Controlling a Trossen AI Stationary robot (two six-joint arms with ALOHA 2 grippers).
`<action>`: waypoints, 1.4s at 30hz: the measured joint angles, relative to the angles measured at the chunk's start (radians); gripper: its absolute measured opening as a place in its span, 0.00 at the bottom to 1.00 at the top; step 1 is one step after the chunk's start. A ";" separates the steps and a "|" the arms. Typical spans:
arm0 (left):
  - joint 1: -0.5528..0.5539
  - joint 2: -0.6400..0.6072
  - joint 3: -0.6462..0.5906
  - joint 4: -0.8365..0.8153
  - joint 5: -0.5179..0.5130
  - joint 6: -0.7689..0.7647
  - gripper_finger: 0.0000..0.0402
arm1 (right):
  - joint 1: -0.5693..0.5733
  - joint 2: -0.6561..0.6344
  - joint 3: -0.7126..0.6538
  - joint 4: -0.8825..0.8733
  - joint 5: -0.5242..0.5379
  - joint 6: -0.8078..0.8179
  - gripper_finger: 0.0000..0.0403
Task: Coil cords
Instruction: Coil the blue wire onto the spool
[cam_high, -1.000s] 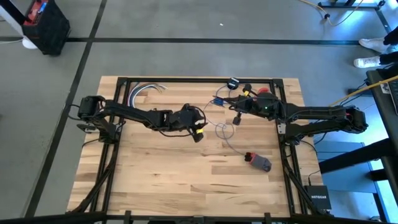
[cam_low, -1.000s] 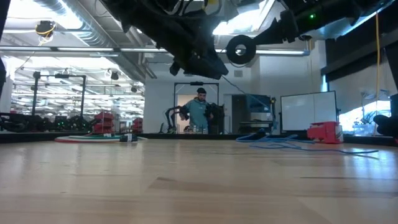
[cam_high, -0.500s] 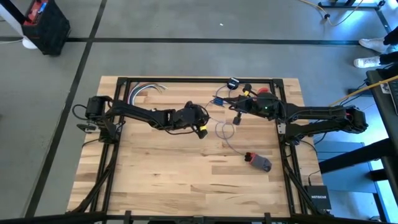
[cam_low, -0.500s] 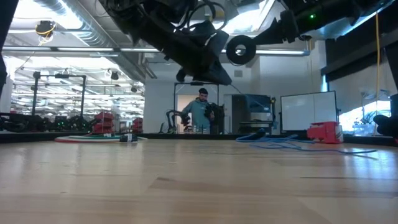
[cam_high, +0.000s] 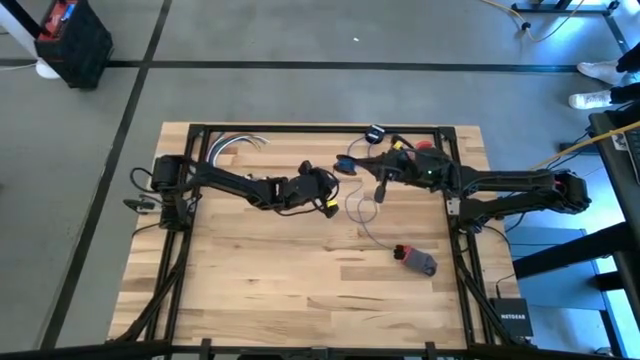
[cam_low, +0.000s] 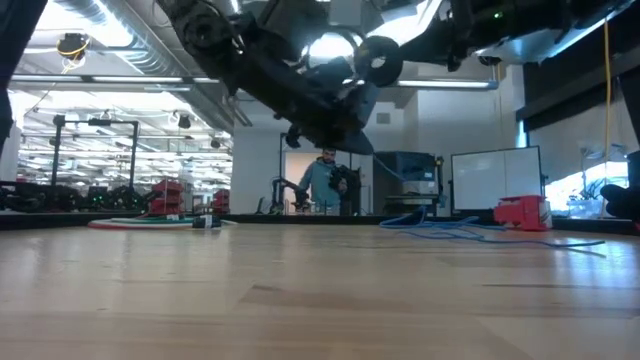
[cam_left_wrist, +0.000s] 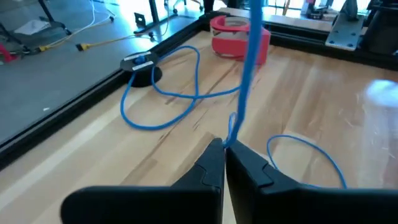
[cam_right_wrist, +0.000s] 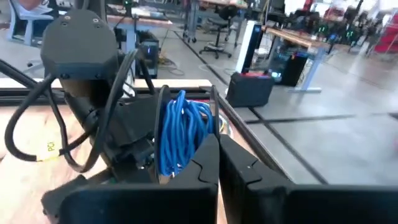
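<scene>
Overhead, both arms are reaching toward the middle of the far half of the wooden bench (cam_high: 270, 270). The left tool (cam_high: 333, 192) is sitting just beside a small coil of the blue cord (cam_high: 344, 164), while the right tool (cam_high: 380, 187) is hanging close by on the other side. Loose cord is trailing from there across the boards toward a red and grey device (cam_high: 414, 259) lying nearer the front edge.

Level with the bench top, the two arms are crowding the upper part of the picture, and a person (cam_low: 322, 184) is standing in the room behind; blue cord (cam_low: 440, 228) is lying on the boards near a red object (cam_low: 521, 211).

Through the left wrist camera, the left tool (cam_left_wrist: 224, 148) is pinching a taut strand of the cord (cam_left_wrist: 247, 62), its fingers pressed together on it, with more loops (cam_left_wrist: 163, 93) lying on the bench beyond.

Through the right wrist camera, the right tool (cam_right_wrist: 218, 142) is pressed together, and a bundled coil of cord (cam_right_wrist: 181, 129) is hanging just beside its fingers.
</scene>
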 joint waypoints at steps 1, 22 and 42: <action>0.003 0.009 0.000 0.017 0.000 0.001 0.01 | 0.000 0.013 0.000 0.012 -0.007 0.006 0.00; -0.044 -0.010 0.000 -0.012 0.007 0.062 0.01 | 0.001 0.174 -0.001 0.204 -0.003 -0.030 0.00; -0.078 -0.313 0.004 -0.500 0.063 0.060 0.11 | 0.001 0.161 -0.002 0.127 0.009 -0.154 0.00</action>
